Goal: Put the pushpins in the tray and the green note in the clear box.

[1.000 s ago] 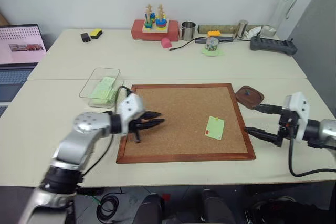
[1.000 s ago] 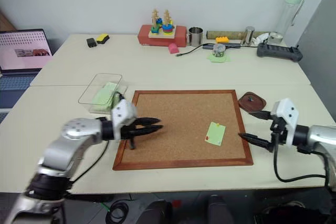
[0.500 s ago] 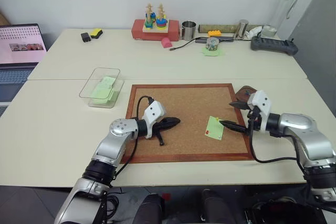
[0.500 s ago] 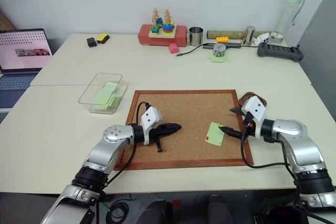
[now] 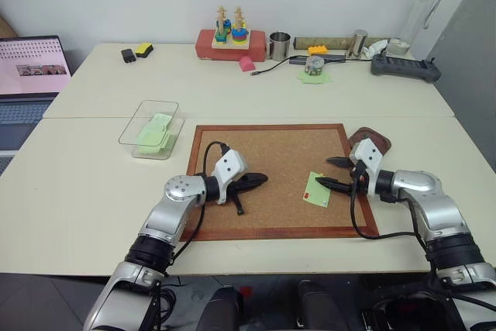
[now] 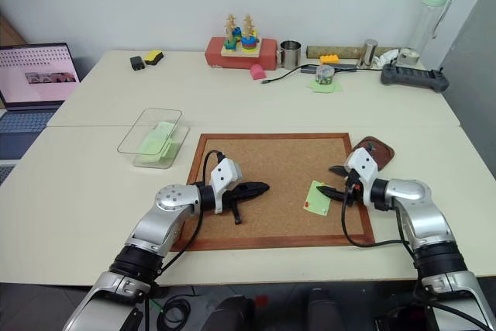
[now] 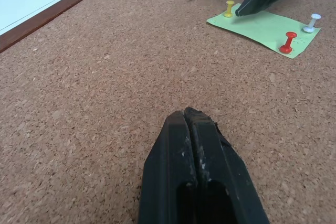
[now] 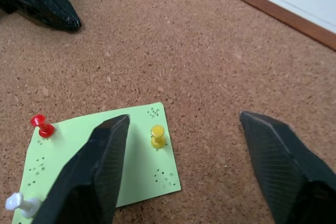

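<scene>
Right gripper [image 8: 184, 140] sits spread apart over the cork board [image 5: 263, 153], straddling the yellow-headed pushpin [image 8: 158, 135] stuck in the flat light green note [image 8: 142, 177], gripping nothing. Red-headed pushpin [image 8: 42, 126] and a white pin [image 8: 18, 203] hold it too. Left gripper [image 7: 195, 129] is clenched empty mid-board.

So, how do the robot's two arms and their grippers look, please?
Both arms are silver-grey metal with rounded joints and dark bands. Each wrist carries a white block, from which a black cable loops back along the arm. The left gripper and the right gripper each have two black, tapering, pointed fingers with a rough, finely ridged surface.
</scene>
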Available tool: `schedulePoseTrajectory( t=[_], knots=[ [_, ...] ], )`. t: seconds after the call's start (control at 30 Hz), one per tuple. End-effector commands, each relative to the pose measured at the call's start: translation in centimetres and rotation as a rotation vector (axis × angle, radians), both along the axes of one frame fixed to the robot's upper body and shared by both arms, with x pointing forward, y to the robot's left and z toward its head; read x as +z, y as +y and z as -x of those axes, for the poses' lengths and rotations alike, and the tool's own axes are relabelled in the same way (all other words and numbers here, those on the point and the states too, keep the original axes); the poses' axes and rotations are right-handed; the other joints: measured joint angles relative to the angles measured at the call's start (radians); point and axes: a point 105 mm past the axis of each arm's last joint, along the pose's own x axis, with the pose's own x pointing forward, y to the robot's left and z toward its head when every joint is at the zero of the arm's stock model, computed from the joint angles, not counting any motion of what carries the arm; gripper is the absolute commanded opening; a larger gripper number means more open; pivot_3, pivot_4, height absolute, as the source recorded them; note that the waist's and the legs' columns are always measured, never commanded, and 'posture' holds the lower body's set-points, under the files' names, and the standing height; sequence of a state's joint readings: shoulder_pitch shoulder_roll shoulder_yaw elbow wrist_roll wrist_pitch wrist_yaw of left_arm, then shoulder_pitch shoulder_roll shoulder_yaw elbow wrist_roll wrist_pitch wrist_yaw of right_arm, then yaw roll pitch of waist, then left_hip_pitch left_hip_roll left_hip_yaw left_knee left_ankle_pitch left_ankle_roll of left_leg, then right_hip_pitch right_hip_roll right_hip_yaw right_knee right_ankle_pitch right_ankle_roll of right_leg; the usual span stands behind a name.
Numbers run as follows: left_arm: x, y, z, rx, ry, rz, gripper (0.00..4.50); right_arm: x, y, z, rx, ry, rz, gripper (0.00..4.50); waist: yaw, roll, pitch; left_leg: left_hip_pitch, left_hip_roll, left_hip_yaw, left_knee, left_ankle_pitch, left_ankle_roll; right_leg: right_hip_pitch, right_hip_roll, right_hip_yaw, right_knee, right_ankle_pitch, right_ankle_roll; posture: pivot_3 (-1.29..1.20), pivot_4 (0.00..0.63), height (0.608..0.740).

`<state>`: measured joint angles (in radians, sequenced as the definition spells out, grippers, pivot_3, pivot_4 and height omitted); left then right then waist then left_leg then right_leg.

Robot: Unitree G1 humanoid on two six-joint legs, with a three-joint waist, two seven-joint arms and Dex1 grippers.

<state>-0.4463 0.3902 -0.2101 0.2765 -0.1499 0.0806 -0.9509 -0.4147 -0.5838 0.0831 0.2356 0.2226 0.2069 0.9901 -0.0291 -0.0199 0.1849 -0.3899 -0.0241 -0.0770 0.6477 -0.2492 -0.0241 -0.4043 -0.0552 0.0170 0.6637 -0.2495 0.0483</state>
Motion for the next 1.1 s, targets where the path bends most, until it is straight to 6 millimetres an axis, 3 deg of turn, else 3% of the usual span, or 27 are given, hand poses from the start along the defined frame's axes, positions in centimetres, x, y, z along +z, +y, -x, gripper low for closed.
schedulePoseTrajectory(
  t=[0.03,0.43,0.83,1.1],
  knots=[
    [-0.9,0.5,0.2,0.01,0.019,-0.038,0.0,0.9,0.3,-0.2,0.029,-0.039,-0.008,2.37,0.0,0.0,0.0,0.0,0.0,0.0,0.0,0.0,0.0,0.0,0.0,0.0,0.0,0.0,0.0,0.0,0.15,0.74],
    [-1.0,1.0,0.2,0.014,0.026,-0.053,0.0,1.6,1.2,0.5,0.076,-0.044,-0.038,0.02,-0.001,0.0,0.0,0.0,0.0,0.0,0.0,0.0,0.0,0.0,0.0,0.0,0.0,0.0,0.0,0.0,0.15,0.74],
    [-1.4,1.1,0.4,0.016,0.042,-0.065,0.0,3.5,1.4,1.3,0.098,-0.03,-0.102,0.01,-0.003,0.0,0.0,0.001,0.0,-0.001,0.0,0.0,0.0,0.0,0.0,0.0,0.001,0.0,0.0,0.0,0.15,0.74],
    [-1.7,0.8,0.6,0.011,0.051,-0.069,0.0,5.3,-0.3,1.0,0.0,-0.025,-0.188,0.01,-0.003,0.0,0.0,0.002,0.001,-0.001,-0.001,0.0,0.0,0.0,0.0,0.001,0.0,0.0,0.0,0.0,0.15,0.74]
  ],
)
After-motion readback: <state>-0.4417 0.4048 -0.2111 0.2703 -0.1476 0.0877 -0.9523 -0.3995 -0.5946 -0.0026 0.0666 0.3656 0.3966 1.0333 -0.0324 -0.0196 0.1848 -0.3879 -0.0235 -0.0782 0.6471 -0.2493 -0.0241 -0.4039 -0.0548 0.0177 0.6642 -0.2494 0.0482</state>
